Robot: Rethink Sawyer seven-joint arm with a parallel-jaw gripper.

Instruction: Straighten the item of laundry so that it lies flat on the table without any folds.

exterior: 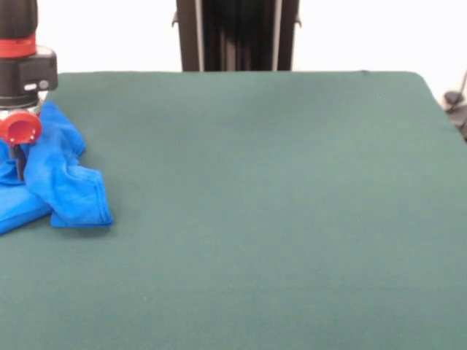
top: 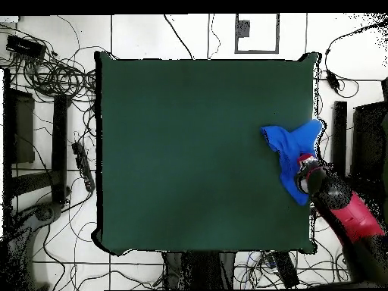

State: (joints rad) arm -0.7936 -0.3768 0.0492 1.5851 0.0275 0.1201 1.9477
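My red and black gripper [exterior: 20, 157] down on the crumpled royal-blue cotton T-shirt [exterior: 62, 182] at the left edge of the dark green felt table [exterior: 263, 219], front view cuts the shirt off, overhead shows it whole [top: 292, 155], bunched at the table's [top: 189, 151] edge, gripper [top: 308, 176] over it, whether my fingers are apart or together I cannot tell.

A wide dark green desk [exterior: 277, 219] carries one thing: a crumpled blue shirt [exterior: 62, 182] lying bunched at one side edge, folds and sleeves heaped together.
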